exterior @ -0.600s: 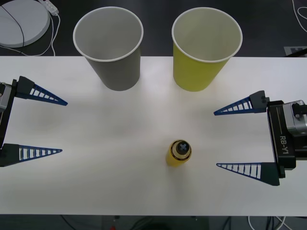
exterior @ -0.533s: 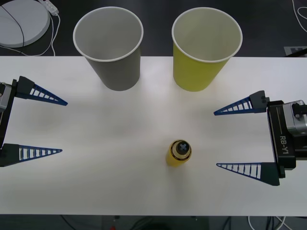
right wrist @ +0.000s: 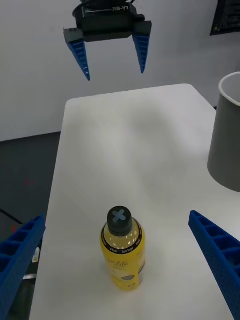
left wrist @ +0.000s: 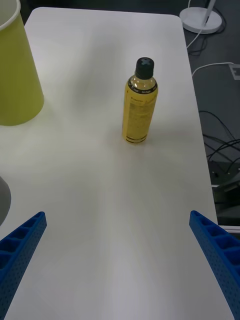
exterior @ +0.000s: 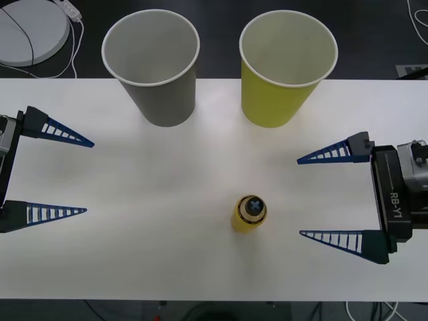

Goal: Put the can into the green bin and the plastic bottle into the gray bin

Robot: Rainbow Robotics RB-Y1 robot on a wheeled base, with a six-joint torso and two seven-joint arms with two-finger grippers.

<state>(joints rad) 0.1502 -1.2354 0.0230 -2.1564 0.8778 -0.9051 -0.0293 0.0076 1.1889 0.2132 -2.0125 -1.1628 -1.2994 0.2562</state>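
Two wide-open, empty grippers are waiting; the right gripper [exterior: 332, 196] is sitting nearer the upright plastic bottle [exterior: 249, 214] than the left gripper [exterior: 87, 177].

Plastic bottle [right wrist: 122, 248] upright on the white desk [right wrist: 140, 150]

It stands below and ahead of the right gripper [right wrist: 120, 272] fingers' spread jaws; the gray bin [right wrist: 227, 135] sits to one side, the left gripper [right wrist: 112, 50] hangs open beyond the desk's far end.
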